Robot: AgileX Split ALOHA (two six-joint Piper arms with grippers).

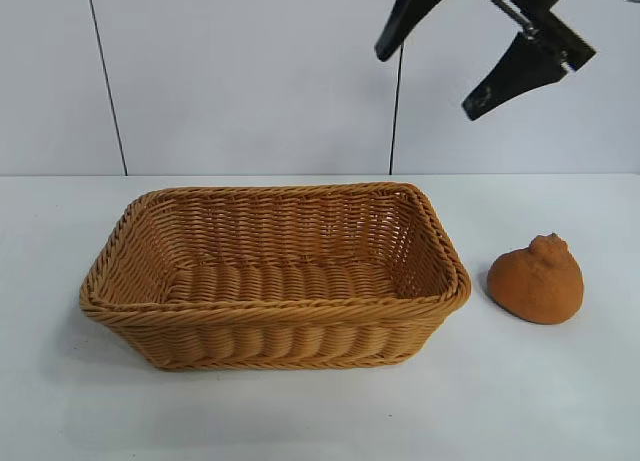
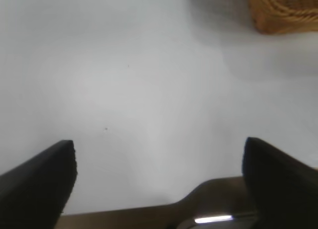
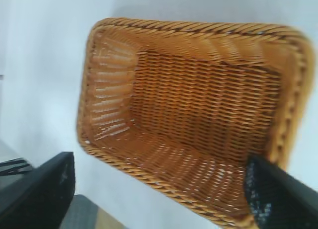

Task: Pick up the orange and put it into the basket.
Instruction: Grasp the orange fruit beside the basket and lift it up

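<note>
The orange (image 1: pixel 538 279), dull and bumpy with a knob on top, rests on the white table to the right of the basket (image 1: pixel 110 281), a short gap apart. The wicker basket holds nothing. My right gripper (image 1: pixel 428 81) hangs high above the table, over the basket's right end, open with nothing between its black fingers. From its wrist view the basket (image 3: pixel 109 55) lies below the open right gripper (image 3: pixel 160 162). My left gripper (image 2: pixel 159 157) is open over bare table, with a corner of the basket (image 2: pixel 283 13) far off. The left arm does not show in the exterior view.
White table (image 1: pixel 560 401) all around, with a pale wall behind. A table edge (image 2: pixel 124 216) shows close under the left gripper.
</note>
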